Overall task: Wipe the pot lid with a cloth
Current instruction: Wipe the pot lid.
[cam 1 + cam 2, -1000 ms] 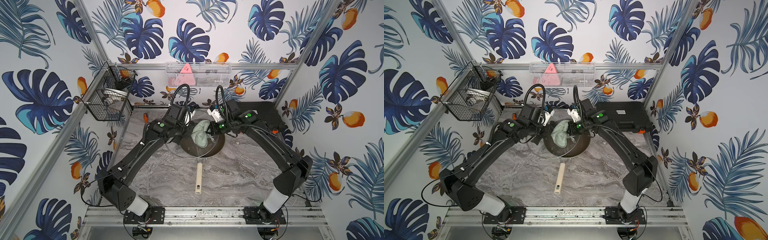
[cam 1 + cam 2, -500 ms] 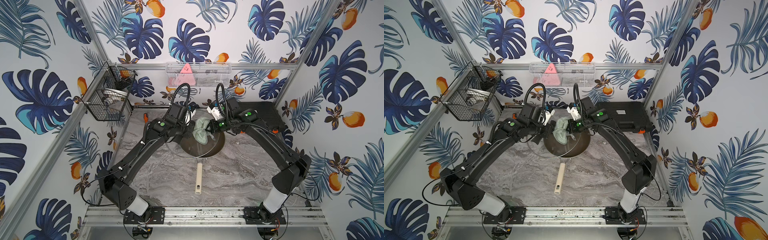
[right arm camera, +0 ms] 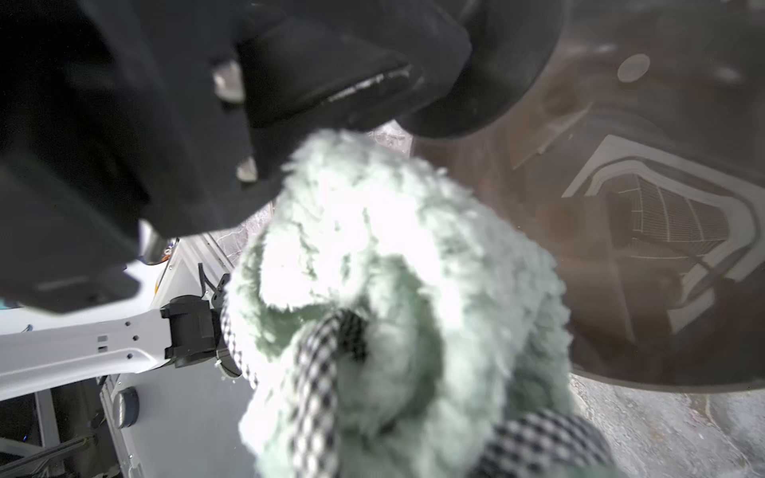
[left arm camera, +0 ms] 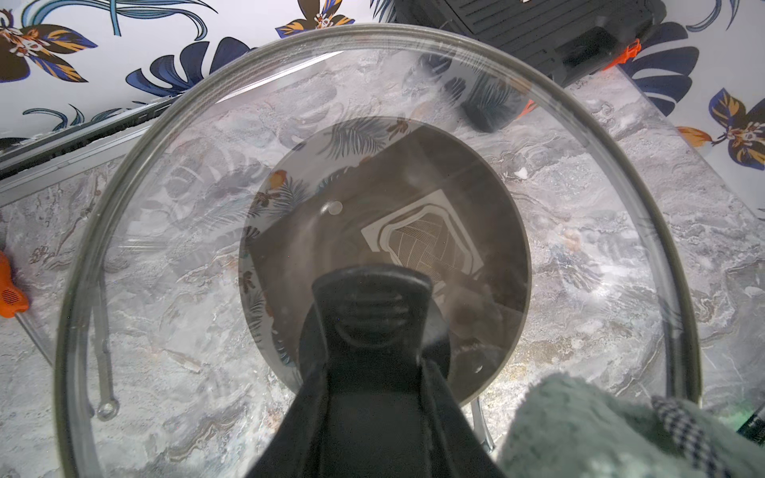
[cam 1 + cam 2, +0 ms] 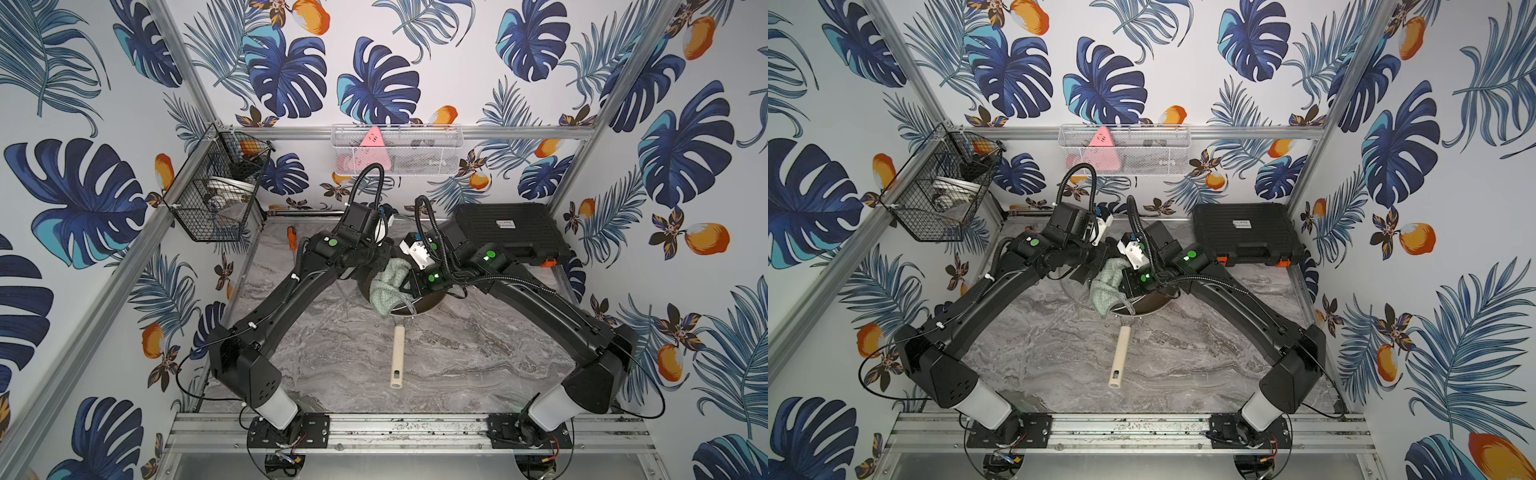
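Observation:
The pot lid (image 4: 165,256) is clear glass with a thin metal rim. It hangs above the brown pan (image 5: 428,305), and its rim shows faintly in both top views (image 5: 1071,297). My left gripper (image 4: 372,393) is shut on the lid's black handle (image 4: 372,314). My right gripper (image 5: 409,282) is shut on the bunched mint-green cloth (image 3: 393,269), which hides its jaws. The cloth (image 5: 386,286) lies against the lid beside the handle and the left gripper's fingers (image 3: 331,82). The pan's cream handle (image 5: 397,357) points toward the front.
A black case (image 5: 507,232) lies at the back right. A wire basket (image 5: 216,195) hangs on the left wall. A white mesh shelf (image 5: 415,160) with a pink triangle hangs on the back wall. An orange-handled tool (image 4: 10,285) lies on the marble table (image 5: 478,353).
My right gripper has dragged the cloth toward the front and a little to the left across the lid. The left gripper still holds the lid in nearly the same place.

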`<state>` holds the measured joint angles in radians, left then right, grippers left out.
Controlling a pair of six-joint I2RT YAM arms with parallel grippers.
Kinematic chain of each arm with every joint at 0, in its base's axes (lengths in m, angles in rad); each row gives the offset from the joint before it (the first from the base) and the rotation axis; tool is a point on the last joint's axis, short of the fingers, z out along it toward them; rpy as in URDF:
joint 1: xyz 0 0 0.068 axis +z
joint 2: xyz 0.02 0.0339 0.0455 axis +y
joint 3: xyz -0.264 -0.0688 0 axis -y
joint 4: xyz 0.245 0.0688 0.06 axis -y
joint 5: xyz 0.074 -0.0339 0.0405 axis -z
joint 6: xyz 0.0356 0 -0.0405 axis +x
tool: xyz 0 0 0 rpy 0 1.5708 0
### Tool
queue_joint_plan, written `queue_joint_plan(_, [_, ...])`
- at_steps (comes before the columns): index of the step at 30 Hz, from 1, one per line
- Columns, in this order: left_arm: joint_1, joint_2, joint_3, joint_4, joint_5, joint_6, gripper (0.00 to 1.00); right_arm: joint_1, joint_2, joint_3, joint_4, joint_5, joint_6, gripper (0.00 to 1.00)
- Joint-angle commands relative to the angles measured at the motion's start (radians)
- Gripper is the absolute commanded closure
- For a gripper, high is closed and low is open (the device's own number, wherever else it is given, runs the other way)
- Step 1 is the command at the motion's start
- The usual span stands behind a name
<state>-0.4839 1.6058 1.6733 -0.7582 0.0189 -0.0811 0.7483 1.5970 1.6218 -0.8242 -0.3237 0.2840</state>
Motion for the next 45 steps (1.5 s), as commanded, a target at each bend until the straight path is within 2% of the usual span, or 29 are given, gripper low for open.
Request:
queue_joint_plan(1, [0.0,-0.016,0.005,0.121,-0.01,-0.017,1.0,0.005,-0.019,-0.017,0.051,0.018,0.037,1.0])
queue_joint_plan(9, [0.001,-0.069,-0.04,0.149,0.051,-0.018,1.0,-0.005,0.018,0.044,0.003,0.08,0.009,1.0])
queue_joint_plan(16, [0.0,-0.124,-0.063,0.127,0.1,0.021,1.0,-0.072,0.047,0.092,-0.016,0.087,-0.014,1.0])
queue_joint_plan(26, [0.001,-0.131,-0.05,0.05,0.167,0.181,1.0,-0.13,0.073,0.176,-0.058,0.066,-0.059,1.0])
queue_joint_plan(35, [0.0,-0.202,-0.113,0.065,0.303,0.349,1.0,-0.15,0.079,0.17,-0.051,0.069,-0.065,1.0])
queue_joint_plan(45, [-0.001,-0.237,-0.122,0.041,0.427,0.414,1.0,-0.156,0.158,0.235,-0.045,0.051,-0.068,1.0])
